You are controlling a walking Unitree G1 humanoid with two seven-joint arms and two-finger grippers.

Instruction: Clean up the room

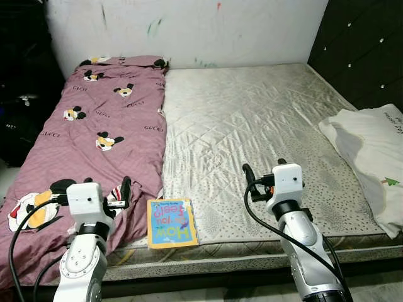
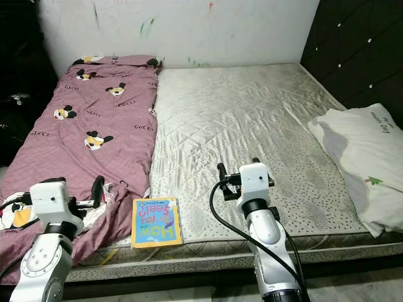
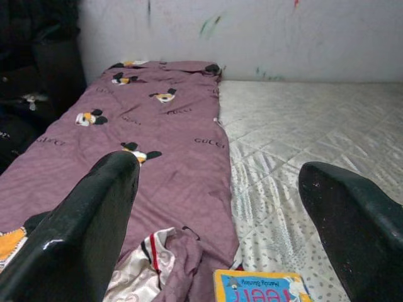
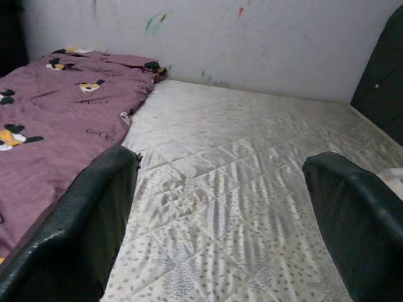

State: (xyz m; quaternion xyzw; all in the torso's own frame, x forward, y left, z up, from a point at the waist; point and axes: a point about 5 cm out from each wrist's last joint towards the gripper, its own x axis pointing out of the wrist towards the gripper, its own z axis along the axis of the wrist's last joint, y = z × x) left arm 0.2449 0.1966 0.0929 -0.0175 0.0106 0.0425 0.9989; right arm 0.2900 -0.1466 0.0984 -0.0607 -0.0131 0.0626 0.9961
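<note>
A small yellow and blue picture book [image 1: 171, 223] lies near the front edge of the grey quilted mattress [image 1: 252, 119], right beside the purple cartoon-mouse blanket [image 1: 107, 126]. That blanket covers the bed's left strip and is rumpled at its front corner. My left gripper [image 1: 124, 194] hovers open over that rumpled corner, just left of the book [image 3: 261, 286]. My right gripper [image 1: 250, 181] is open above the bare mattress, to the right of the book, with nothing between its fingers [image 4: 82, 220].
A white pillow [image 1: 371, 151] lies at the bed's right edge against a dark padded headboard [image 1: 365, 50]. A scribbled white wall [image 1: 189, 31] stands behind the bed. Dark clutter [image 1: 22, 94] sits to the left of the bed.
</note>
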